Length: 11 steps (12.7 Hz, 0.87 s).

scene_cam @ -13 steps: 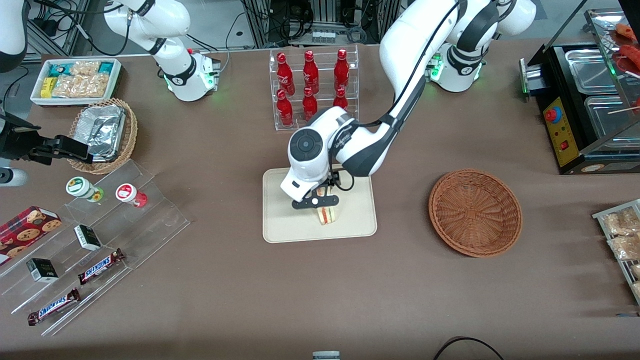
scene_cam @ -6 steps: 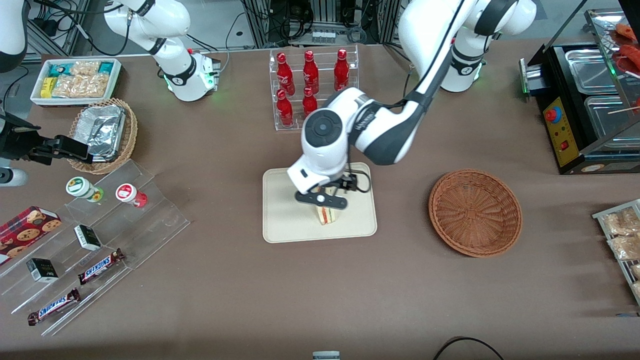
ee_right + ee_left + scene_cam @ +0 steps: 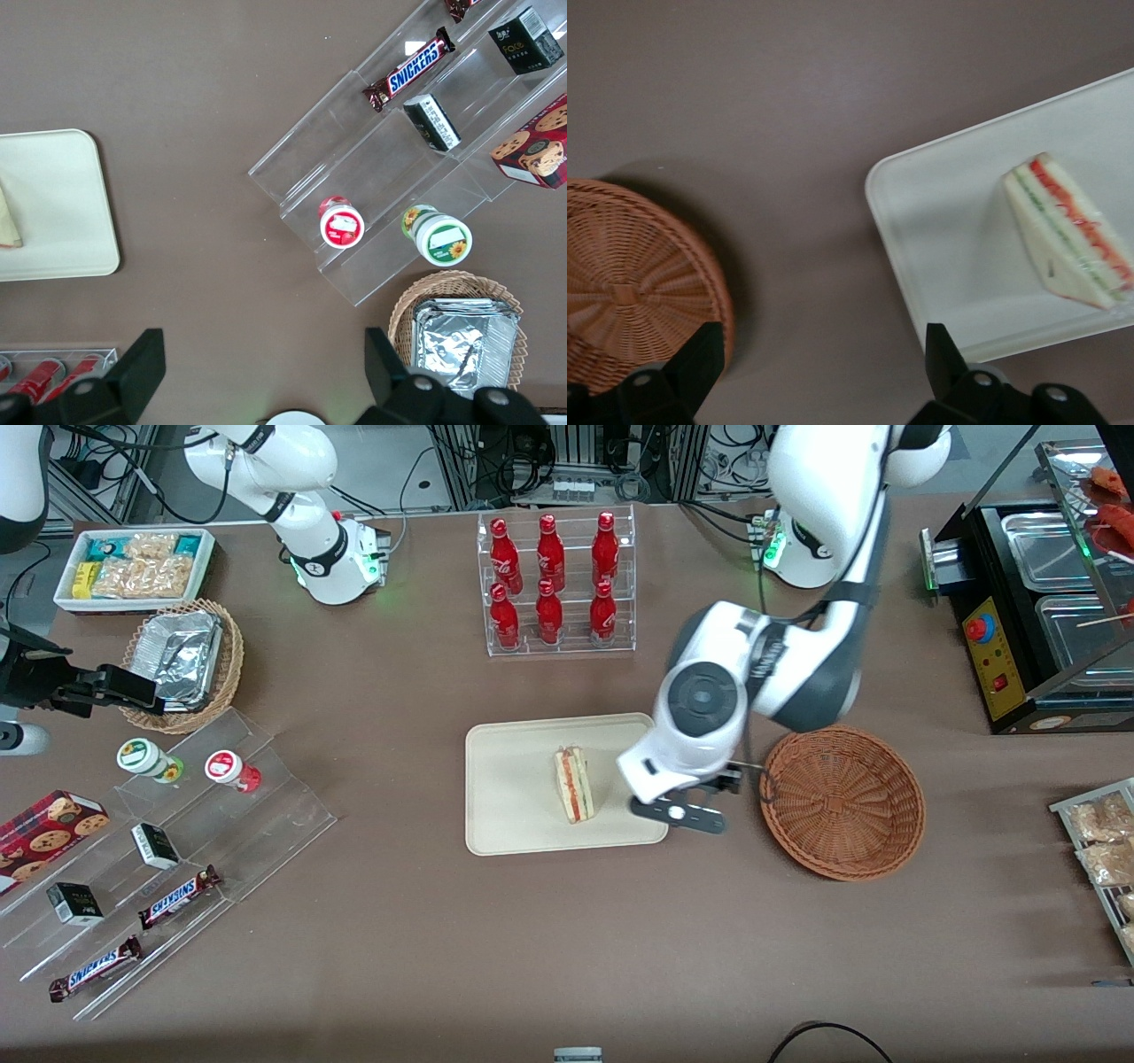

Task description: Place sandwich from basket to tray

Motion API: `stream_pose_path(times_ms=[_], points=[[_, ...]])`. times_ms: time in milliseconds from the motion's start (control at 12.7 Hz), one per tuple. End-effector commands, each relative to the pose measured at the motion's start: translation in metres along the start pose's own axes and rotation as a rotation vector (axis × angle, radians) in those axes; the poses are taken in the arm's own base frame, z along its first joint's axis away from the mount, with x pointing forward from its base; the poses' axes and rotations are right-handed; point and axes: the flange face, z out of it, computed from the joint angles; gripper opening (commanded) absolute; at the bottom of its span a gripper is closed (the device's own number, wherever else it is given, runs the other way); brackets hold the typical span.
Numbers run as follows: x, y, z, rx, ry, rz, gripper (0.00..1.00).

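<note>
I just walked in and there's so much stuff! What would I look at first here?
Probably the sandwich, lying alone on the cream tray in the middle of the table. Right beside the tray, the big white arm's gripper hangs open and empty above the table, between the tray and the empty reddish-brown basket. Farther from the camera stands a clear rack of bright red bottles.

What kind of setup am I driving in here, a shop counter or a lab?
Probably a lab mock-up of a snack counter: a clear rack of red bottles, stepped acrylic shelves of chocolate bars and equipment racks at the table's edge. The open gripper hovers between the cream tray and the wicker basket.
</note>
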Motion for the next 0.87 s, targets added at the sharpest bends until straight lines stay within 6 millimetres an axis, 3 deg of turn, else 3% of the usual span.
stream_pose_path(times_ms=[0, 474, 789], points=[[-0.021, -0.032, -0.021, -0.019, -0.01, 0.04, 1.0], [-0.059, -0.096, -0.095, -0.04, -0.022, 0.084, 1.0], [-0.086, -0.11, -0.126, -0.063, -0.033, 0.069, 1.0]])
